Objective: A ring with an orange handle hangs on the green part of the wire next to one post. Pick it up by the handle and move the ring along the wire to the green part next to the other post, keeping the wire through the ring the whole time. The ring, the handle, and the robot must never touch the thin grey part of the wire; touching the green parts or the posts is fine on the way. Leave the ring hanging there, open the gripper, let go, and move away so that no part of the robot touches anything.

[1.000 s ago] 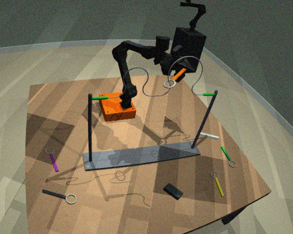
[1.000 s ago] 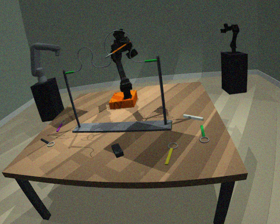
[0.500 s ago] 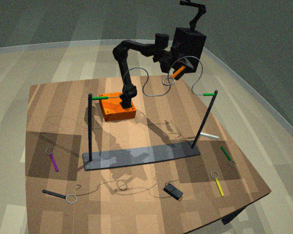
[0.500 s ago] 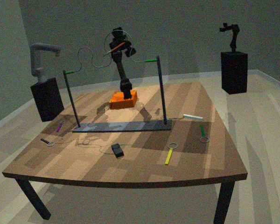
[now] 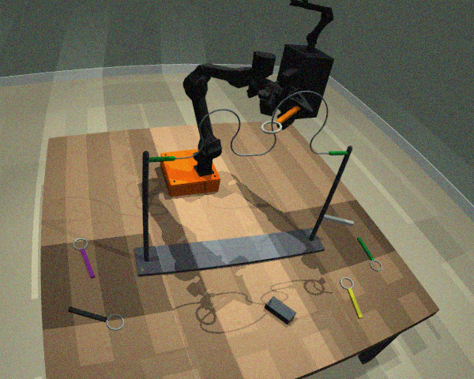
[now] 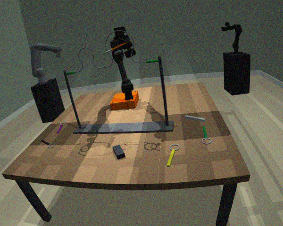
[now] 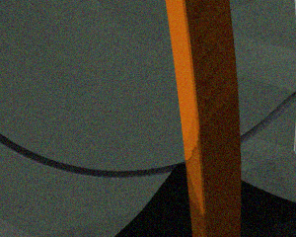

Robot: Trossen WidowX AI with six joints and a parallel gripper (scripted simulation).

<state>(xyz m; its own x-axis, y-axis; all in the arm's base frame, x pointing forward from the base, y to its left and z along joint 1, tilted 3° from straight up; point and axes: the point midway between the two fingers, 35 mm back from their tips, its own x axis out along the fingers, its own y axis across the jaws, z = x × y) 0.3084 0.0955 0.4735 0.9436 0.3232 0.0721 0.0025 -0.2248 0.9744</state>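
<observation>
Matte black jointed arm, chunky rounded joints, angular links.
</observation>
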